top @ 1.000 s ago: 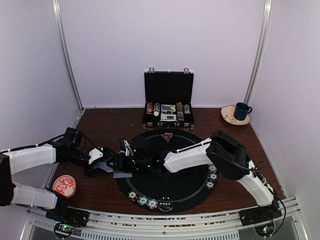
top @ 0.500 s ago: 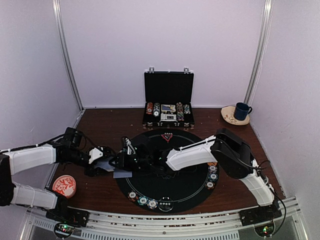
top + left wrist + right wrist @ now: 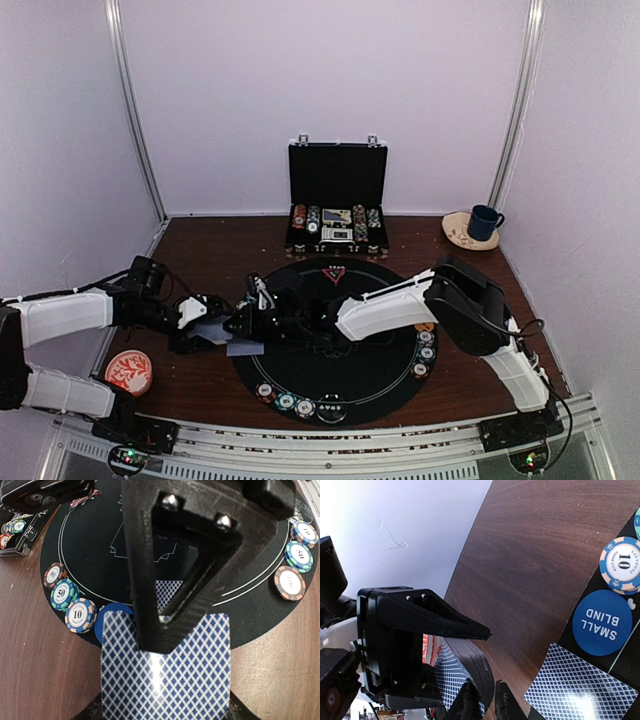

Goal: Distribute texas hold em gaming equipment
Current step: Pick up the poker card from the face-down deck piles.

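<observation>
Movement since one second ago is confined to the right arm. Its elbow has shifted slightly toward the right edge of the table (image 3: 210,245), while the right gripper (image 3: 252,320) remains at the left edge of the round black mat (image 3: 345,385), tip to tip with the left gripper (image 3: 212,332). The left arm has not moved.

Left gripper: jaws are closed on the deck of cards (image 3: 165,680), with one finger at each side edge. The deck is held just above the mat's left edge.

Right gripper: its fingertips have drawn nearly together right beside the deck, leaving only a thin gap. That gap sits at the bottom margin of the wrist view, so whether a card edge is pinched in it cannot be told.

One dealt card (image 3: 580,687) lies face down at the mat's left edge, just beside the blue SMALL BLIND disc (image 3: 602,622) and near a striped 10 chip (image 3: 622,562).

Assessment: the closing fingertips probably mark the start of a pinch on the next card. Poker chips (image 3: 287,400) already sit along the mat's rim. Dealing to the left seat appears to be in progress, with most of the deck undistributed
</observation>
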Robot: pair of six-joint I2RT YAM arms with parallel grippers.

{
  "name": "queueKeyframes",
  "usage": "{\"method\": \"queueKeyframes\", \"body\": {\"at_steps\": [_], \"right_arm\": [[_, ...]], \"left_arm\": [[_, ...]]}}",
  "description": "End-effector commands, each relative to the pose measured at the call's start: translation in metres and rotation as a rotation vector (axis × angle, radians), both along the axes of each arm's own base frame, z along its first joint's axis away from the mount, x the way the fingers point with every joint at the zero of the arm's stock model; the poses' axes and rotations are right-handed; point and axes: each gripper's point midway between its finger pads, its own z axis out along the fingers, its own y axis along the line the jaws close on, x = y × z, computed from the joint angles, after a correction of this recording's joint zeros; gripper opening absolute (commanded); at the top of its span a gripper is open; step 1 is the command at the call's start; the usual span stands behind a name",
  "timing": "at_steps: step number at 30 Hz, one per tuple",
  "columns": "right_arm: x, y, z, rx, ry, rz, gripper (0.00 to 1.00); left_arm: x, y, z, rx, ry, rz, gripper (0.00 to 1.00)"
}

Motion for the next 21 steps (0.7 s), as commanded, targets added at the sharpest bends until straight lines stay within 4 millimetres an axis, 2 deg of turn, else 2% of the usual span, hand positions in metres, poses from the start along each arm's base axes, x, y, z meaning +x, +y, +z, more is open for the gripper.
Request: {"method": "queueKeyframes", "body": {"at_steps": [1, 6, 15, 21], "right_arm": [[0.006, -0.008, 0.025, 0.039, -0.01, -0.008, 0.11], [0.004, -0.013, 0.031, 0.06, -0.01, -0.005, 0.0], [0.002, -0.026, 0.042, 0.149, 0.019, 0.005, 0.0], [0.008, -0.053, 0.055, 0.2, 0.008, -0.053, 0.0]], "left_arm": [[0.002, -0.002, 0.002, -0.02, -0.005, 0.002, 0.11], [0.002, -0.002, 0.001, -0.02, -0.005, 0.003, 0.11], [0.003, -0.001, -0.001, -0.015, 0.002, 0.006, 0.1], [0.004, -0.001, -0.001, -0.012, 0.0, 0.012, 0.1]]}}
